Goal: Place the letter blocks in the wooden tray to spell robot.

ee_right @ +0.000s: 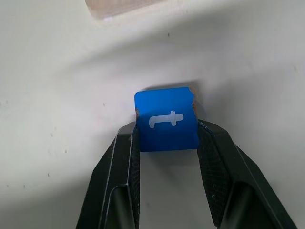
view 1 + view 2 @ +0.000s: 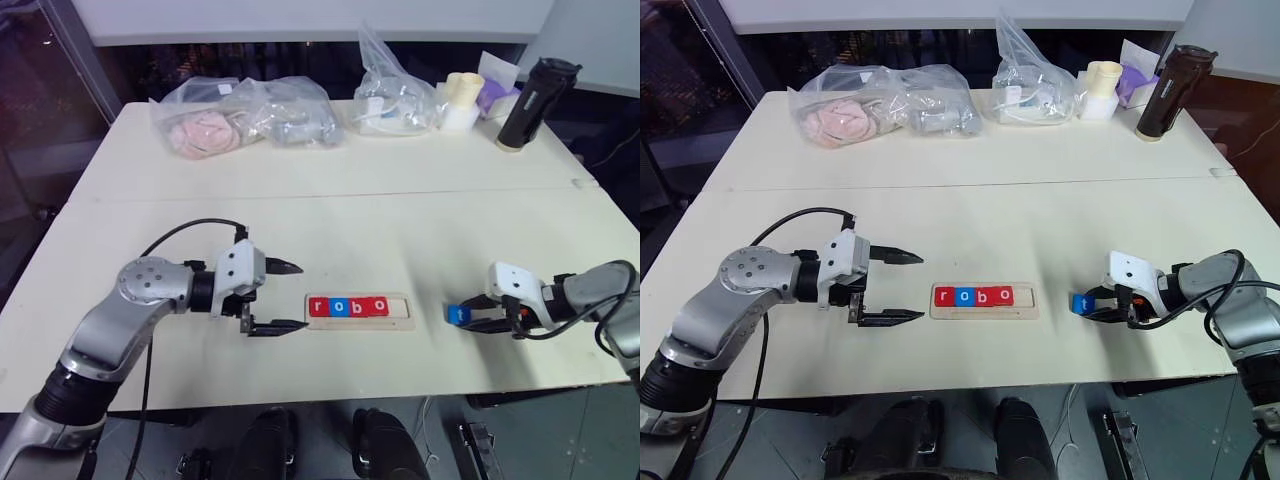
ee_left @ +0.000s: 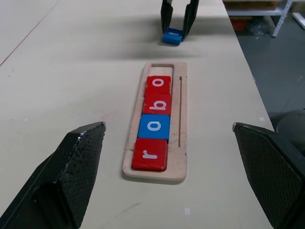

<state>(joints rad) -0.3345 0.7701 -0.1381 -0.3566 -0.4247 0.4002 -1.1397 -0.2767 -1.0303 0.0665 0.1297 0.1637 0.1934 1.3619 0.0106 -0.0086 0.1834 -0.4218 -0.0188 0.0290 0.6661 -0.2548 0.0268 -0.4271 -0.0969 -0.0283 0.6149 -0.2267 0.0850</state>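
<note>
The wooden tray (image 2: 398, 321) lies near the table's front edge, between my two grippers. In it sit a red r (image 3: 150, 154), a blue o (image 3: 154, 126), a red b (image 3: 157, 103) and a red o (image 3: 158, 85). The slot at its right end holds nothing. To the right of the tray, a blue t block (image 1: 167, 119) rests on the table. My right gripper (image 2: 466, 318) is shut on it, one finger (image 1: 126, 162) on each side. My left gripper (image 2: 300, 296) stands open just left of the tray, pointing along it, with nothing between its fingers.
Along the table's far edge stand clear plastic bags (image 2: 245, 115) with soft items, another bag (image 2: 395, 95), a cream cup (image 2: 462, 100) and a black bottle (image 2: 527, 100). A seam (image 2: 340, 193) crosses the table. The front edge lies just below the tray.
</note>
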